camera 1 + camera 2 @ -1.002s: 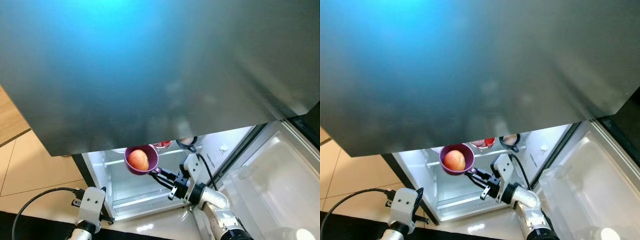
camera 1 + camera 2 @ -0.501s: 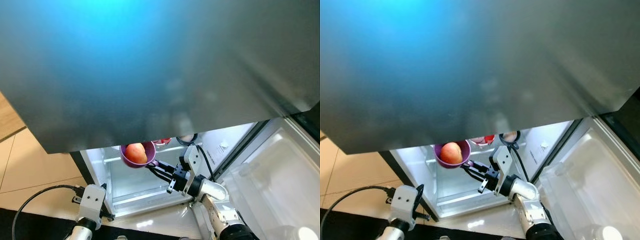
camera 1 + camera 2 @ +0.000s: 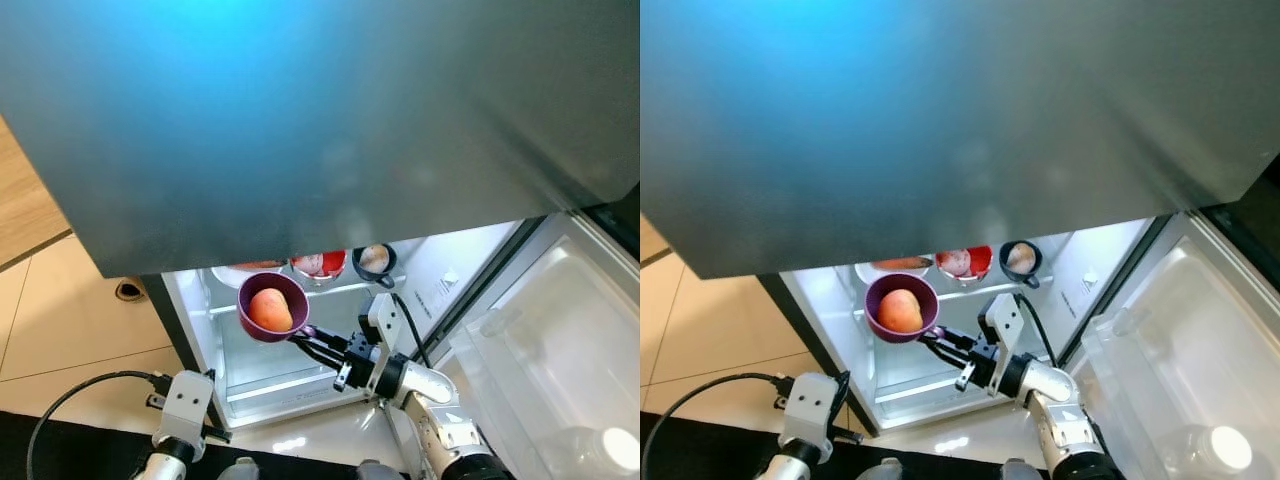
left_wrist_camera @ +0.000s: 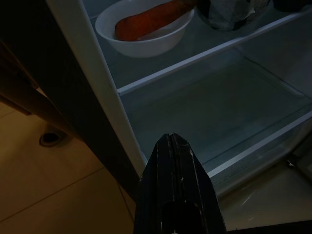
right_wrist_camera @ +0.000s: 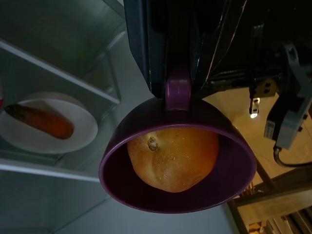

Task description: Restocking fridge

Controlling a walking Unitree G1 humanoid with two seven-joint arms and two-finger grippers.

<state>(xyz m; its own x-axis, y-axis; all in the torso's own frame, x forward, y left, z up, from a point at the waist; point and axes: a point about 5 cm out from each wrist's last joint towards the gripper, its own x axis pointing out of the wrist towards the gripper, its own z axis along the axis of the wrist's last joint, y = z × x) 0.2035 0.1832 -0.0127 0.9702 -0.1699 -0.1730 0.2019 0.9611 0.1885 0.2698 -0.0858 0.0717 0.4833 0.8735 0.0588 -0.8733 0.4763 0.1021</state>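
Observation:
A purple cup (image 3: 272, 307) with a round orange fruit (image 3: 271, 310) in it hangs in front of the open fridge (image 3: 300, 380), just below its upper shelf. My right gripper (image 3: 305, 335) is shut on the cup's handle (image 5: 178, 92) and holds it from the right. The right wrist view looks into the cup (image 5: 178, 156) at the fruit (image 5: 173, 158). My left gripper (image 4: 171, 146) is shut on nothing, low at the fridge's left front corner, pointing at the bare lower shelf (image 4: 209, 107).
The upper shelf holds a white bowl with a carrot (image 3: 245, 270), a red bowl (image 3: 320, 263) and a dark cup (image 3: 375, 260). A large grey panel (image 3: 320, 130) overhangs the fridge. The open door with its bin (image 3: 540, 340) stands on the right. Tiled floor (image 3: 70, 320) lies on the left.
The right gripper has carried the cup slightly left. The camera has shifted, so more of the upper shelf shows. The left arm has stayed put.

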